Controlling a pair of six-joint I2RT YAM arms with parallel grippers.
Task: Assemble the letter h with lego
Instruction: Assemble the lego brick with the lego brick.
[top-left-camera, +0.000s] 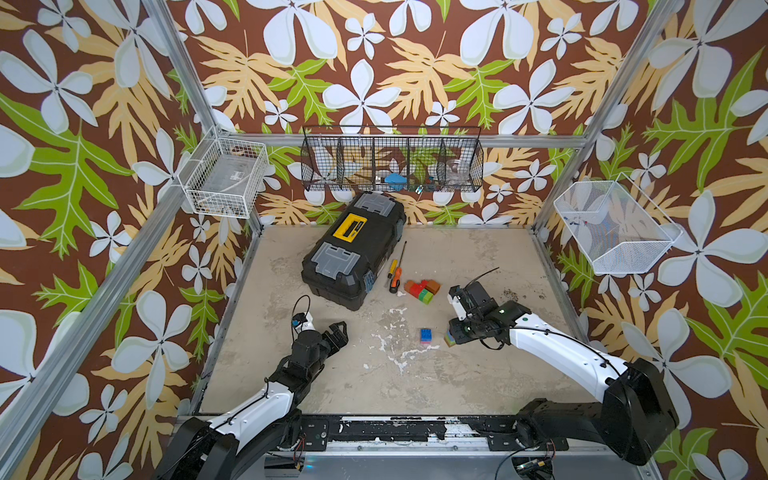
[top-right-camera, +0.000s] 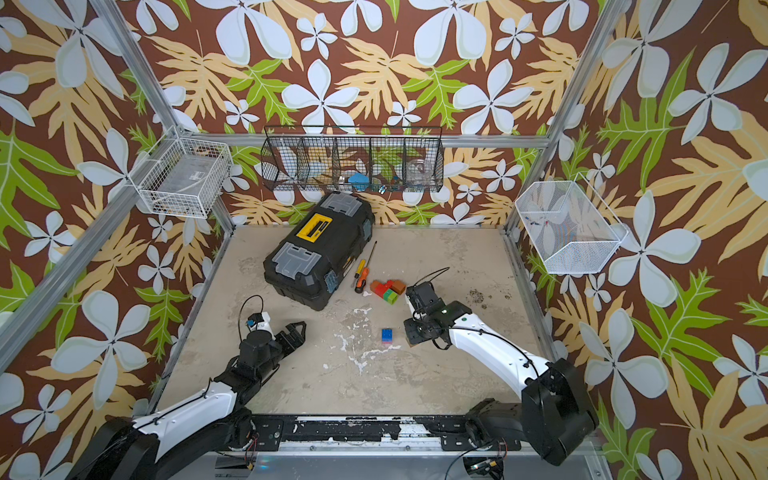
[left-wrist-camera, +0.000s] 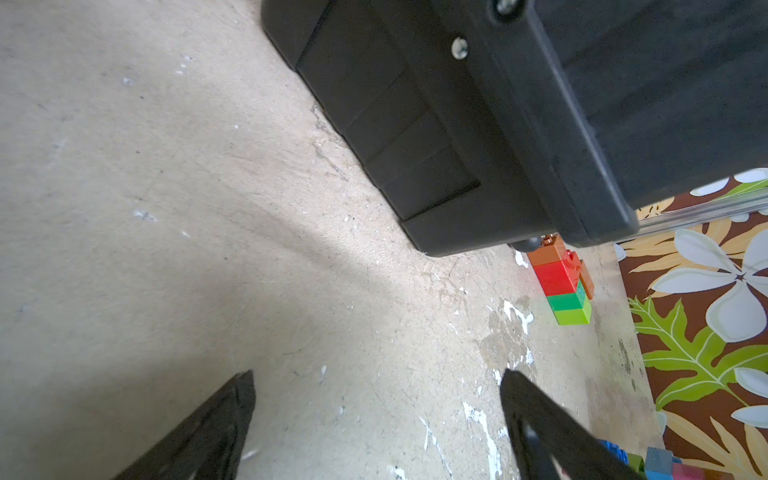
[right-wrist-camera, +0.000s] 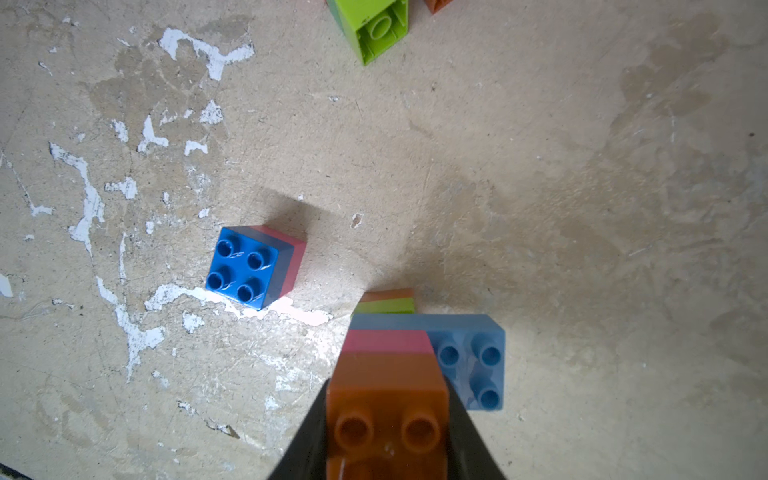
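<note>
My right gripper (right-wrist-camera: 387, 415) is shut on the top orange brick of the letter h assembly (right-wrist-camera: 390, 345). Below that brick come a pink one, a long light-blue bridge brick (right-wrist-camera: 469, 361), then lime and orange. In both top views the right gripper (top-left-camera: 455, 330) (top-right-camera: 411, 332) hides most of this stack near the table's right middle. A blue brick stacked on a pink one (right-wrist-camera: 249, 264) (top-left-camera: 425, 336) stands just left of it. A lying cluster of red, orange, green and lime lego (top-left-camera: 422, 289) (left-wrist-camera: 561, 286) sits farther back. My left gripper (top-left-camera: 338, 332) (left-wrist-camera: 376, 378) is open and empty.
A black toolbox (top-left-camera: 353, 249) lies at the back left of the table, with two screwdrivers (top-left-camera: 395, 278) beside it. Wire baskets hang on the left wall (top-left-camera: 224, 180), back wall (top-left-camera: 392, 160) and right wall (top-left-camera: 615, 226).
</note>
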